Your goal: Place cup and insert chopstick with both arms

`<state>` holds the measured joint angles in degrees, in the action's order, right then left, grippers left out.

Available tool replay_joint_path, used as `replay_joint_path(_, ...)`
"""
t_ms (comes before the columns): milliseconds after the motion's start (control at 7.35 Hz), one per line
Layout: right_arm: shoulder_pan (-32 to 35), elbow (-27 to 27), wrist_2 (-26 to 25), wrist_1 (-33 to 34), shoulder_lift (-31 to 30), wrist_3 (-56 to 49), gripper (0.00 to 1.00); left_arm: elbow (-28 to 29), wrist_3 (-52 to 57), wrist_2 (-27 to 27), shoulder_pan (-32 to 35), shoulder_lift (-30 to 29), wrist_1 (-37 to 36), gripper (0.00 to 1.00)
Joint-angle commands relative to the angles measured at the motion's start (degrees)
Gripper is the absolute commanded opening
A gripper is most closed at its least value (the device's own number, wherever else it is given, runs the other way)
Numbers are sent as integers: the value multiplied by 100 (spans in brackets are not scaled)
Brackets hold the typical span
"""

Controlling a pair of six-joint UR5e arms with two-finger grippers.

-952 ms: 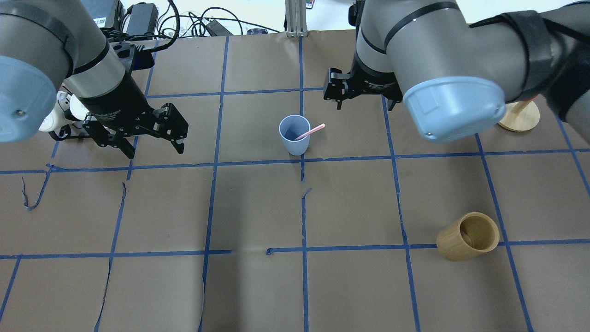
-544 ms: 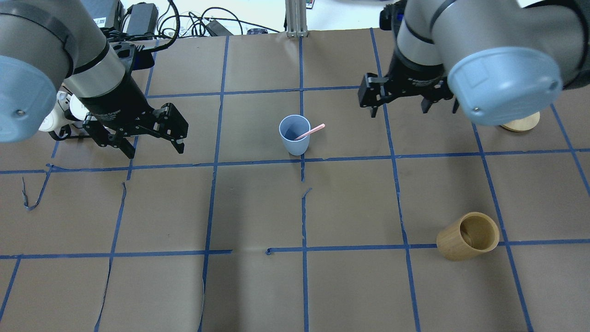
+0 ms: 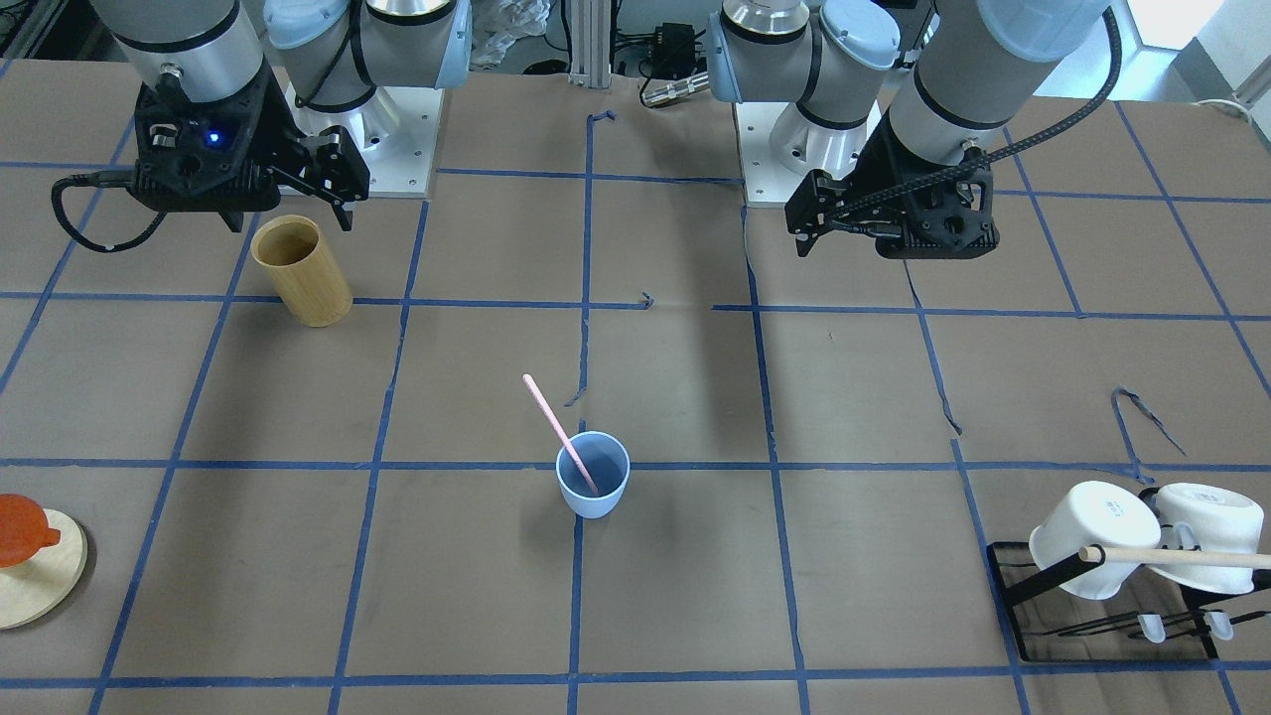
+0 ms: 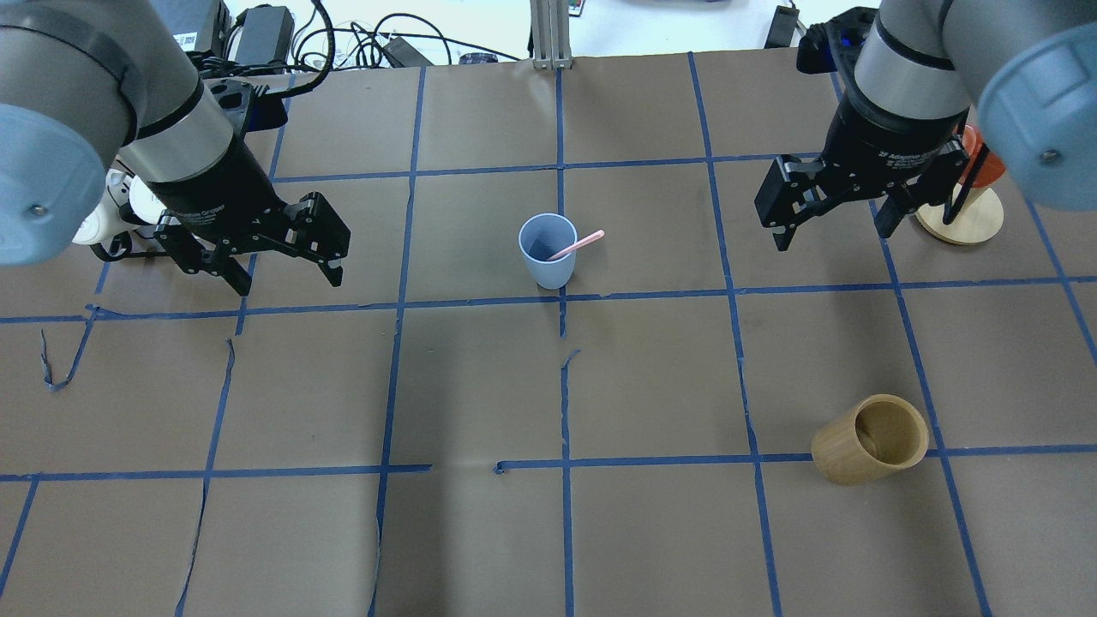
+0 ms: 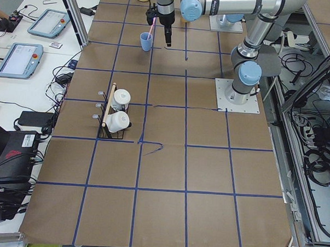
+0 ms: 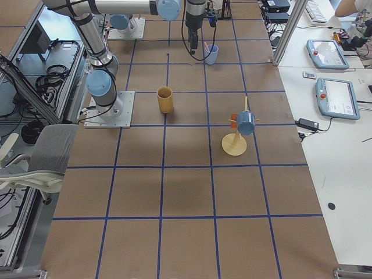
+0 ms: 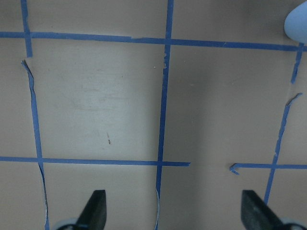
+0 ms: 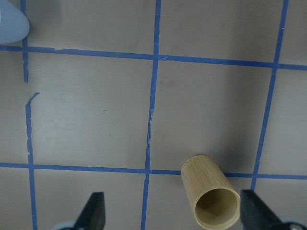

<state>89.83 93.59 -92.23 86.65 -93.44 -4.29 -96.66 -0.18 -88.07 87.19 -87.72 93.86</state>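
Observation:
The light blue cup (image 4: 547, 253) stands upright near the table's middle, beside a tape crossing; it also shows in the front view (image 3: 593, 487). The pale pink chopstick (image 4: 578, 245) leans inside it, its top poking over the rim (image 3: 556, 427). My left gripper (image 4: 287, 278) hovers open and empty well to the cup's left. My right gripper (image 4: 830, 236) hovers open and empty well to its right. The left wrist view shows both fingertips (image 7: 96, 206) apart over bare paper. The right wrist view shows them apart with the tan bamboo cylinder in view between them.
A tan bamboo cylinder (image 4: 870, 439) stands at the near right, also below my right gripper (image 8: 211, 196). A round wooden stand (image 4: 964, 218) with an orange cup sits at the far right. A black rack with white mugs (image 3: 1122, 566) stands on my left.
My right arm has swung to the right, away from the cup, with its gripper open. The left arm, cup and chopstick have not moved.

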Motion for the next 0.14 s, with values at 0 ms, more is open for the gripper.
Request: replay_joint_path(0, -1, 1, 30, -7, -43, -2, 100, -2, 0, 0, 0, 0, 10, 100)
